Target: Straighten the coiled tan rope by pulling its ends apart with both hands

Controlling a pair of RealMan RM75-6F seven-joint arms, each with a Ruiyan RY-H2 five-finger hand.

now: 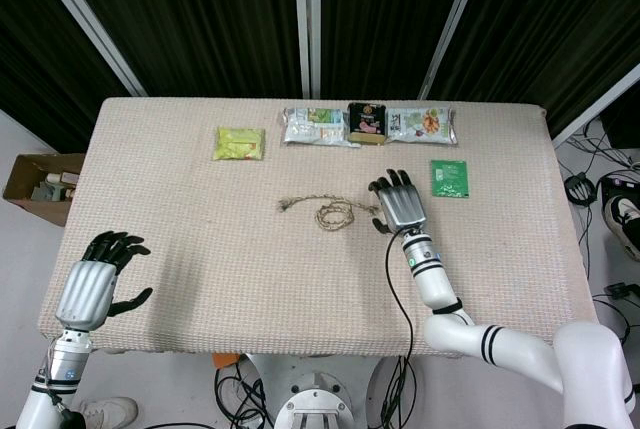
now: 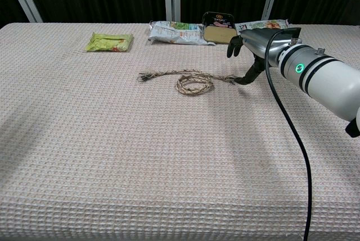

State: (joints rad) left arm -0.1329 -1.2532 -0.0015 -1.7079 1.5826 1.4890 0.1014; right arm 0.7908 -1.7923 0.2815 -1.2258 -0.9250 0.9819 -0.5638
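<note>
The tan rope (image 1: 333, 214) (image 2: 194, 82) lies mid-table, a small coil with one tail running left to a frayed end (image 1: 285, 205) (image 2: 143, 76) and a short tail running right. My right hand (image 1: 402, 204) (image 2: 256, 44) hovers just right of the coil with its fingers stretched out. Its thumb reaches down beside the rope's right tail; nothing is gripped. My left hand (image 1: 95, 287) is far away at the table's front left corner, fingers apart and empty. It shows only in the head view.
Along the table's (image 1: 250, 279) far edge lie a yellow-green packet (image 1: 240, 143) (image 2: 109, 42), snack bags (image 1: 318, 126), a black pack (image 1: 367, 121) and a white pack (image 1: 422, 125). A green sachet (image 1: 449, 178) lies right of my right hand. A black cable (image 2: 289, 134) trails from the right wrist.
</note>
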